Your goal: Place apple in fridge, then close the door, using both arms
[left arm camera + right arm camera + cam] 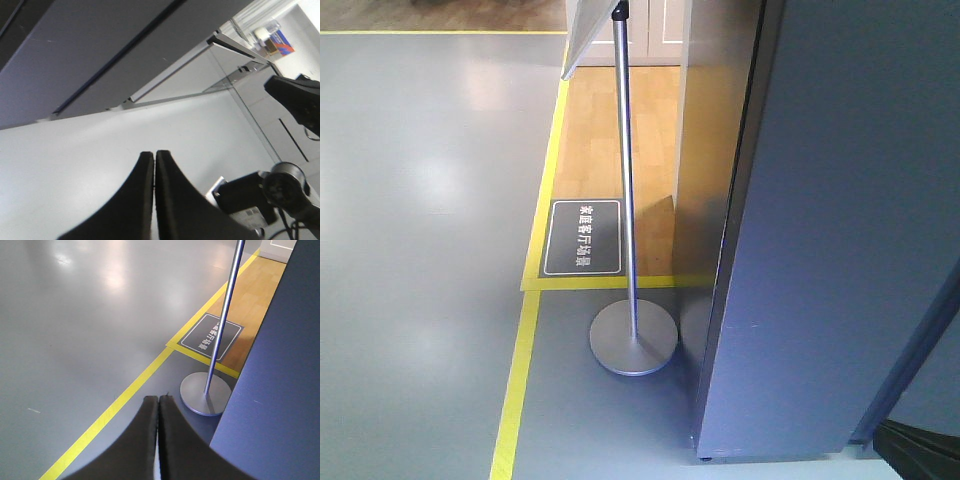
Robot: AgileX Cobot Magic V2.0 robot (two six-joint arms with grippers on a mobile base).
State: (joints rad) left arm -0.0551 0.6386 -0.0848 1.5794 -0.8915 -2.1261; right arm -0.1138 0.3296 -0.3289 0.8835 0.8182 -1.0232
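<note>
1. Standing by the sign stand (632,340), I see the fridge (820,250) as a tall dark grey slab just to the right of the stand's round base, its long axis upright. The grey face showing is a plain outer panel; whether it is the door or a side wall I cannot tell.

2. The apple shows in no view, so its place is unknown. It may already be inside, but nothing here proves it.

3. The left gripper (154,165) has its fingers pressed together with nothing between them, hanging before a white surface (100,150) with a glass panel (220,70) beyond. That could be the fridge's white inside, though I cannot be sure.

4. The right gripper (158,410) is likewise clenched on nothing, held by the fridge right of the stand, with the yellow floor line (125,390) running well to its left.

5. My judgement: the placing seems either finished or not in hand, since both grippers are empty. Whether the door is fully closed cannot be settled from these views.
</note>
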